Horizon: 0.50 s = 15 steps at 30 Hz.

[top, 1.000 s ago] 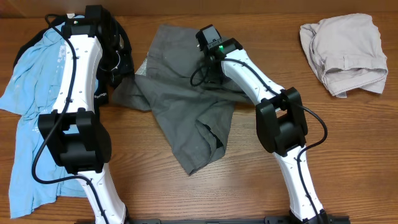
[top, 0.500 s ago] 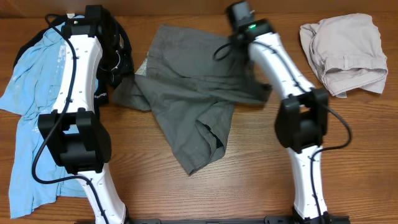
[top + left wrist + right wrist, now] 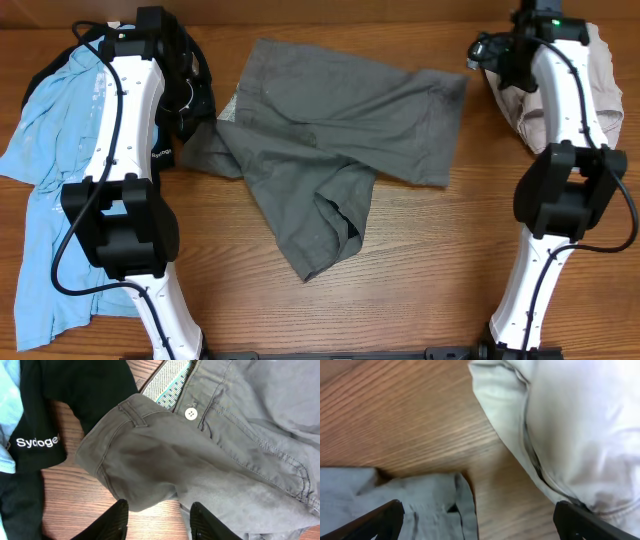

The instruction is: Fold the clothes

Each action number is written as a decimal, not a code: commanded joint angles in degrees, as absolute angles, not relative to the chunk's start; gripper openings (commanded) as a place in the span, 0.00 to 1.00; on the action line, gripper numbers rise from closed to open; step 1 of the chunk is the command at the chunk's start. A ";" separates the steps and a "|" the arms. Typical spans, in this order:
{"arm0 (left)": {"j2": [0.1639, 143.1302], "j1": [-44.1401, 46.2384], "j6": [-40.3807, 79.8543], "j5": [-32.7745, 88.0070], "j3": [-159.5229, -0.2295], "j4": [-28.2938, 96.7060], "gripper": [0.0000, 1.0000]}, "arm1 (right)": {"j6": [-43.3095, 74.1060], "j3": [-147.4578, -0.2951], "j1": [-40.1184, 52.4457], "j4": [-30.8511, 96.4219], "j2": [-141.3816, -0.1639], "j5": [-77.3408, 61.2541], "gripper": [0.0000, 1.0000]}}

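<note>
the grey-olive shorts [image 3: 330, 130] are laid on the tabletop [image 3: 420, 290] between the two arms. one leg is spread flat. its long axis runs from the left end effector [image 3: 161, 521] toward the right end effector [image 3: 476, 509], dipping slightly toward the robot at the hem end. the second leg is crumpled and folded over, and points toward the robot's base.

the waistband end is turned toward the left end effector. in the left wrist view the button [image 3: 190, 413] and the pale dotted lining [image 3: 167, 382] are seen ahead of the fingers. a rolled waistband corner reaches down toward the gap between them. the left end effector's fingers are held apart and are not seen pinching the cloth. the black shirt [image 3: 55, 405] lies on the left in that view, touching the shorts. the light blue shirt [image 3: 40, 170] lies beyond it, under the left arm.

the right end effector's fingers are spread wide and are closed on nothing. in the right wrist view the hem corner of the spread leg is seen under the gap, toward the left. the beige shorts [image 3: 580, 425] lie toward the right. a narrow strip of bare wood separates the hem from the beige shorts.

open room is found on the robot's side of the spread leg, between the crumpled leg and the right arm.
</note>
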<state>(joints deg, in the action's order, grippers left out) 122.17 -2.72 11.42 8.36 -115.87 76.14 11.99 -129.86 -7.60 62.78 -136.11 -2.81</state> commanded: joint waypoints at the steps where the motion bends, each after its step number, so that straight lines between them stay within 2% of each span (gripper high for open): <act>1: 122.10 -2.72 8.95 8.67 -120.57 77.62 0.47 | 12.25 -131.72 -6.42 65.39 -127.35 -8.29 1.00; 6: 122.10 -2.70 6.39 9.06 -132.70 85.25 0.55 | 12.23 -131.72 -4.99 72.23 -116.05 -11.90 1.00; 9: 122.10 -2.70 3.90 9.32 -139.94 90.11 0.70 | 12.23 -131.72 -3.88 76.05 -111.33 -13.54 1.00; 11: 122.10 -2.70 1.15 9.74 -144.14 93.65 0.74 | 11.99 -131.72 -2.48 78.61 -109.03 -13.65 1.00; 15: 121.38 -2.72 -0.71 10.17 -148.11 96.82 0.80 | 11.79 -131.70 2.02 84.99 -107.13 -13.58 1.00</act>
<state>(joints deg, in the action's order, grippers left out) 122.34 -2.72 3.07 8.86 -145.49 96.47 11.99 -132.00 -0.89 82.39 -105.97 -12.45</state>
